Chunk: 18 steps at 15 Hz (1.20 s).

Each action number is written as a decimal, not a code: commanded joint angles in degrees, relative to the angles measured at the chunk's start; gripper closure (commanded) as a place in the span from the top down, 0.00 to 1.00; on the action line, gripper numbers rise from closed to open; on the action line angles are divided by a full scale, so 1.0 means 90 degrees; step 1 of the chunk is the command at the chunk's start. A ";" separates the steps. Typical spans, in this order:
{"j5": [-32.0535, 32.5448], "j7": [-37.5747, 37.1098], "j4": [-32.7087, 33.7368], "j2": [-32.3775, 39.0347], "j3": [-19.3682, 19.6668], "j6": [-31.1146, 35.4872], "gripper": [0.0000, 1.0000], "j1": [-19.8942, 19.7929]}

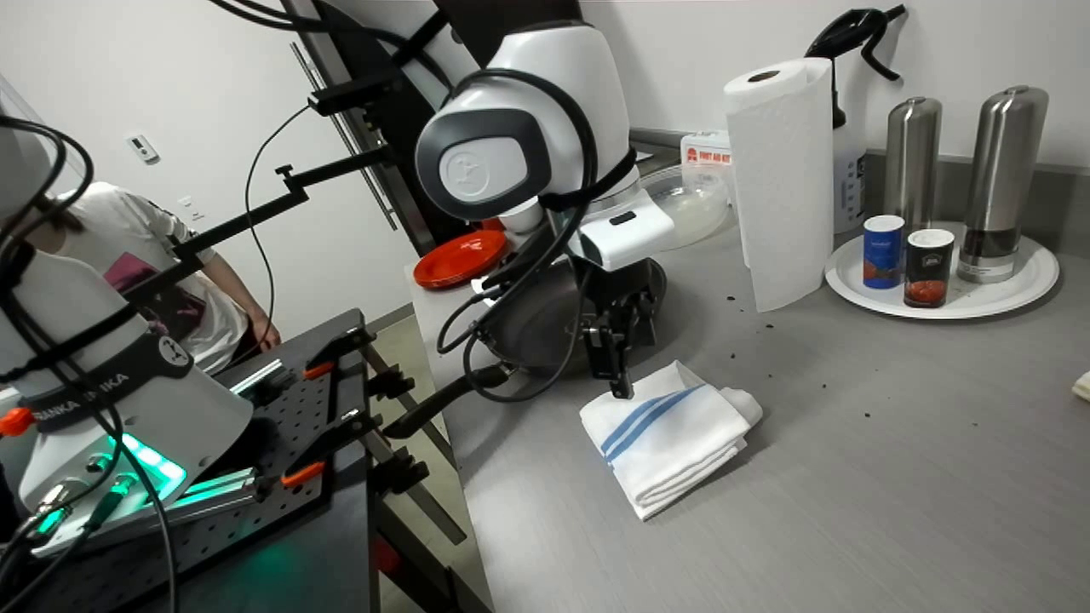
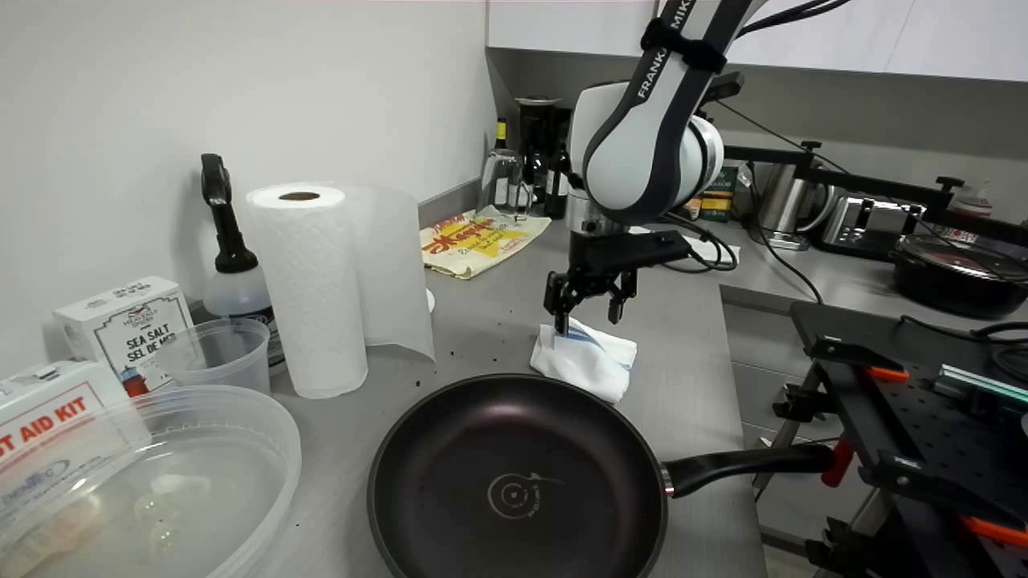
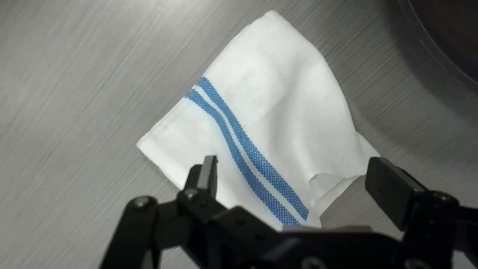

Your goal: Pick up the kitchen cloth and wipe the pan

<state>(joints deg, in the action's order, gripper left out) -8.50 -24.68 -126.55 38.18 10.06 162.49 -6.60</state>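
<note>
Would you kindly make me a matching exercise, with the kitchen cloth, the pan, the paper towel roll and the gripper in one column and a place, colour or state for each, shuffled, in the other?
Things:
1. kitchen cloth
2. pan
3. paper towel roll
4. gripper

Descriptions:
A. standing upright on the counter
B. open
C. folded, white with blue stripes
D. dark, round and shallow

Right pairs: 1-C, 2-D, 3-A, 4-B

I see the white, blue-striped cloth lying folded on the worktop, just beside the round black pan, which sits face up, handle overhanging the edge.
</note>
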 commanded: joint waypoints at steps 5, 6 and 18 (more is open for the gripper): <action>-0.0211 0.0086 0.0104 0.0215 0.0111 -0.0014 1.00 0.0109; -0.0247 0.0099 0.0113 0.0277 0.0080 0.0162 1.00 0.0081; -0.0413 0.0193 0.0773 0.1054 -0.0024 0.0429 1.00 -0.0093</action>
<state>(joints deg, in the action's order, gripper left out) -10.30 -24.70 -122.16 45.07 10.12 165.99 -7.10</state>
